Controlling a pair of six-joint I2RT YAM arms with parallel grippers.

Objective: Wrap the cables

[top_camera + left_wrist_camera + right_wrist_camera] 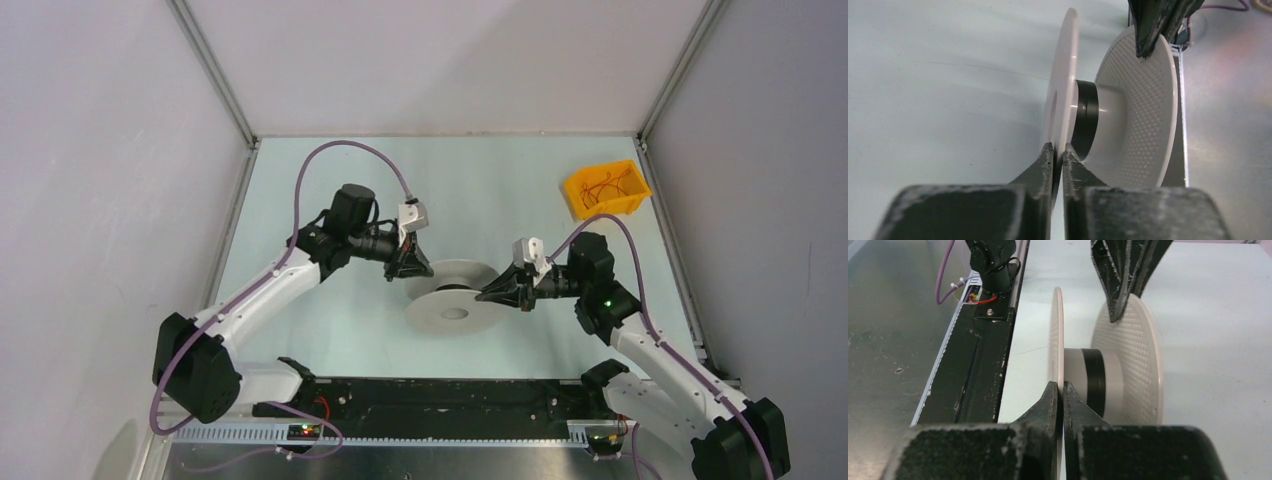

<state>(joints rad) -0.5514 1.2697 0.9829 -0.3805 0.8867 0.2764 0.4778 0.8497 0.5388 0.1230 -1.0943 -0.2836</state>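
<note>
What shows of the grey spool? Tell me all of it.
The spool is pale grey and looks like plastic. It has two thin round flanges, dotted on their inner faces, joined by a short hub that carries a dark band. A centre hole shows in one face. The spool is held tilted above mid table. The left gripper and right gripper each pinch one flange's rim, from opposite sides.

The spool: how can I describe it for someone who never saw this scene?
Look at the middle of the table. There a pale grey spool is pinched from both sides by the left gripper and the right gripper. Unlike the yellow bin, it is round, with a dark band on its core.
</note>
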